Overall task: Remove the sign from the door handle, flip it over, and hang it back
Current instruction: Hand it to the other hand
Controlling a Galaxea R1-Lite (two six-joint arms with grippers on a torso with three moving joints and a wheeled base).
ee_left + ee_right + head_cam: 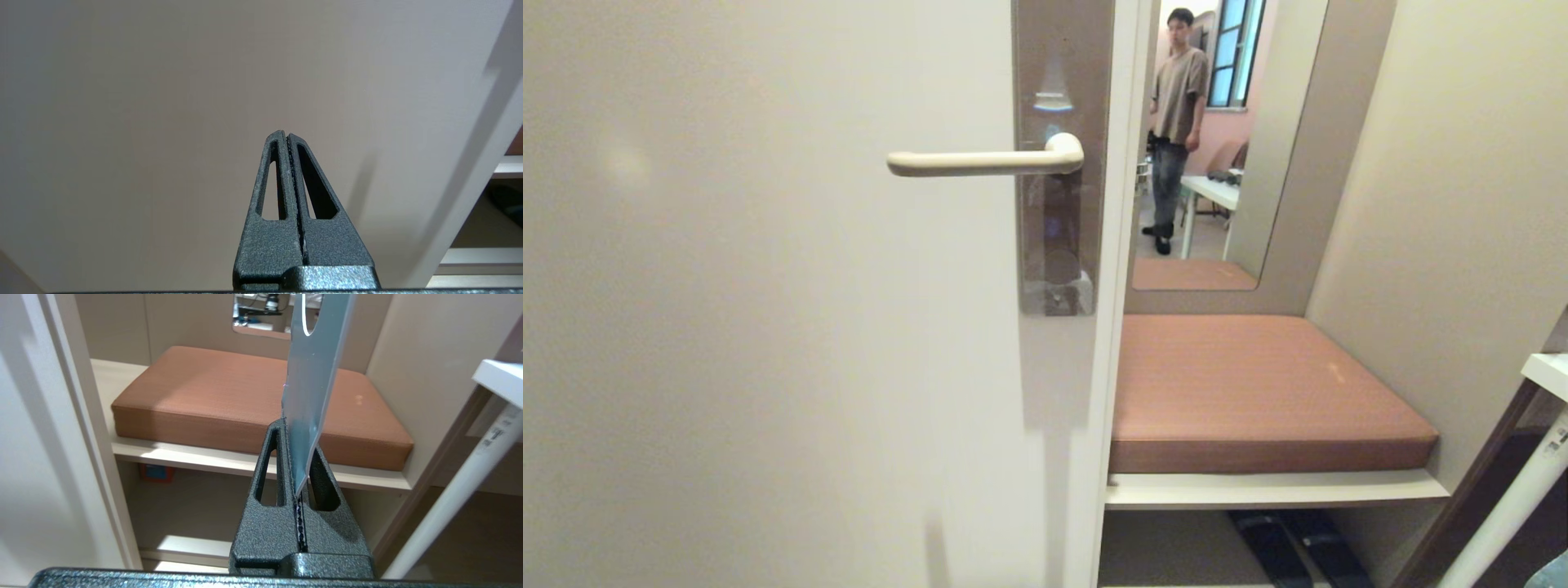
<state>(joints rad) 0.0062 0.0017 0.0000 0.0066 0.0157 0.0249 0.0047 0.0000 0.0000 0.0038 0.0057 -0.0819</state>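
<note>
**The sign could slip or miss the handle**

The door fills most of the head view, and the door handle is seen bare, with nothing hung on it. The sign is pinched by its bottom edge in the right gripper, low down in front of the brown cushion and out of the head view. Only a thin edge is held, so the sign could be dropped or tipped sideways. The oval hole is small, so the handle tip could be missed. The left gripper is squeezed together on nothing, facing the door.
</note>
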